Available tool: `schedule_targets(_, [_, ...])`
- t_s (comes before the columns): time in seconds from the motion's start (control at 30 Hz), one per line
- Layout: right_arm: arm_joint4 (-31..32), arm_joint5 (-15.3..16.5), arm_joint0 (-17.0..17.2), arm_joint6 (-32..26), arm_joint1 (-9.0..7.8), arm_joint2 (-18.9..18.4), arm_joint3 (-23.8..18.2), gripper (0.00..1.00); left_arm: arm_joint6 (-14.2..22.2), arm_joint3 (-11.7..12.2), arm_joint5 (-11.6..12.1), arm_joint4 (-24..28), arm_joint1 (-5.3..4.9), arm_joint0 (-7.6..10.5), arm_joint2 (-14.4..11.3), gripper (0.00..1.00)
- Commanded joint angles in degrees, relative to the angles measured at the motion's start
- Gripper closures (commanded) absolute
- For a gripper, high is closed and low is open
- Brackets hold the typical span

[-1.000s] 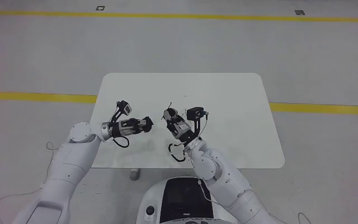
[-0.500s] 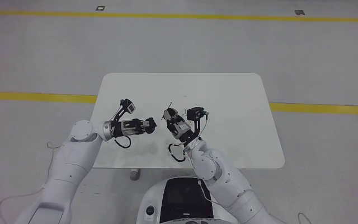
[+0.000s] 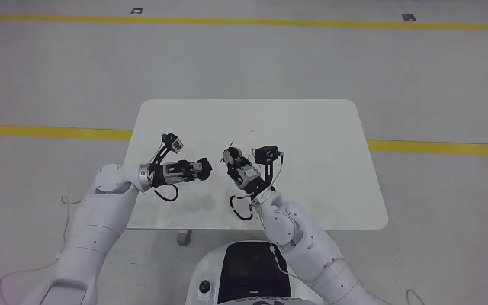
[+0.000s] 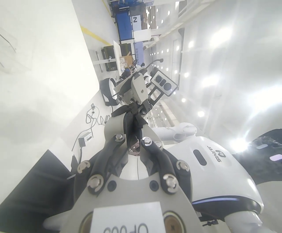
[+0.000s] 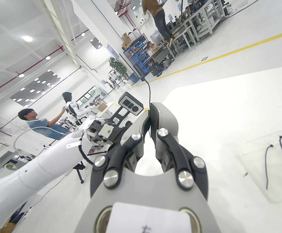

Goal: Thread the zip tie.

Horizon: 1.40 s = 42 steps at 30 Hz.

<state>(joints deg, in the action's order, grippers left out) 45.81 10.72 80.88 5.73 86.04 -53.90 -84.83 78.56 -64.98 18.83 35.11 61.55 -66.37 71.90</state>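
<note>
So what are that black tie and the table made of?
The zip tie looks like flexible matte black plastic: it's thin and bows slightly above the right gripper. The table has a smooth, even white top, probably laminate or plastic; can't tell for certain.

Little print to log, and most of it is clipped.
White label (image 4: 126,217) on the base of the left claw (image 4: 132,114): dark characters, upside down, cut off at the edge. Second white label (image 5: 149,218) on the base of the right claw (image 5: 150,117): one dark mark, also cut off. Far down the hall, a white sign (image 4: 134,20) with a single capital letter, on a blue rack (image 4: 123,31).
</note>
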Motion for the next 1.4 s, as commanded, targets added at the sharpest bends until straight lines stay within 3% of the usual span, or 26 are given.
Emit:
schedule_targets(0.0, [1.05,0.08,0.39,0.58,-0.08,0.14,-0.78,1.0,-1.94,-0.33,-0.47,0.08,-0.01,-0.35,-0.23,1.0])
schedule_targets(0.33, [8.23,-0.3,3.1,6.23,-0.4,1.65,-3.65,1.0,-5.11,0.25,0.65,0.08,-0.04,-0.07,-1.3,1.0])
schedule_targets(0.7, [9.28,-1.42,3.04,6.9,-0.34,2.0,-3.89,1.0,-5.6,-0.02,0.65,0.37,0.0,-0.08,-1.26,1.0])
schedule_targets(1.03, [4.89,-2.21,2.18,7.27,0.27,2.7,-2.65,1.0,-5.6,-0.02,0.65,0.37,0.0,-0.08,-1.26,1.0])
schedule_targets(1.37, [-2.4,0.91,0.98,7.74,0.8,2.28,-0.2,1.0,-5.6,-0.02,0.65,0.37,0.0,-0.08,-1.26,1.0])
